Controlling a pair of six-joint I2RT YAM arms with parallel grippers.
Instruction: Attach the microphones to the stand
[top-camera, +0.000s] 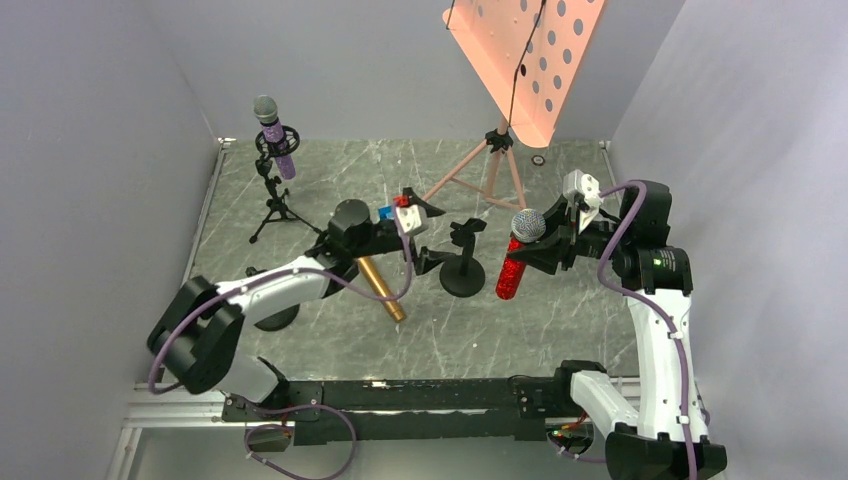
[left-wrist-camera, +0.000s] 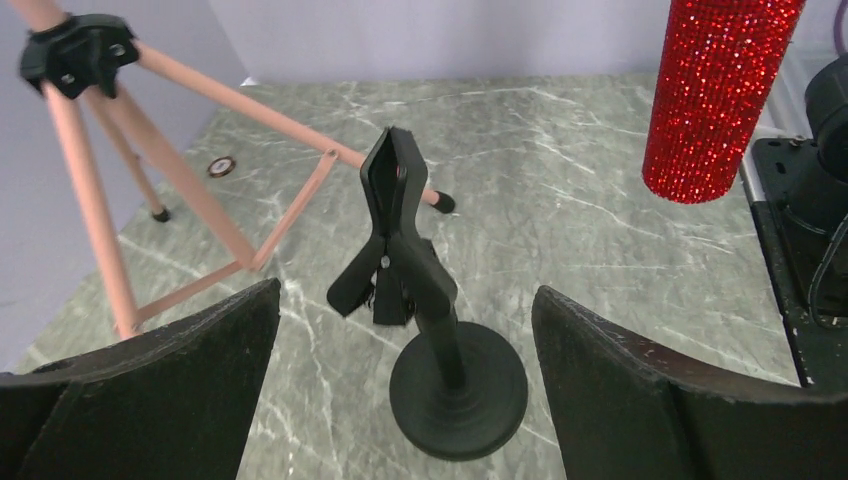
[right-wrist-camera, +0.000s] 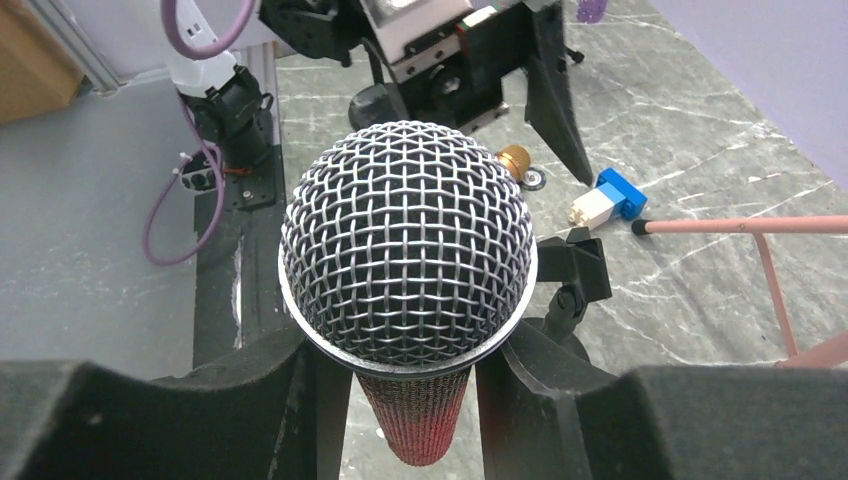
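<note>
My right gripper (top-camera: 540, 245) (right-wrist-camera: 412, 390) is shut on the red microphone (top-camera: 515, 262) (right-wrist-camera: 405, 240) just under its silver mesh head, holding it upright above the table. Left of it stands a small black stand (top-camera: 462, 262) (left-wrist-camera: 458, 395) with a spring clip (left-wrist-camera: 393, 225) on top. My left gripper (top-camera: 435, 235) (left-wrist-camera: 405, 290) is open, its fingers spread on either side of the stand and apart from it. The gold microphone (top-camera: 382, 290) (right-wrist-camera: 514, 158) lies on the table under my left arm. At the back left, the purple microphone (top-camera: 275, 135) sits in a tripod stand (top-camera: 272, 205).
A pink music stand (top-camera: 525, 60) rises at the back, its tripod legs (top-camera: 480, 170) (left-wrist-camera: 100, 200) spreading behind the black stand. A blue-and-white block (top-camera: 385, 212) (right-wrist-camera: 607, 197) lies near my left wrist. A small ring (top-camera: 538, 159) (left-wrist-camera: 221, 166) lies by the back wall.
</note>
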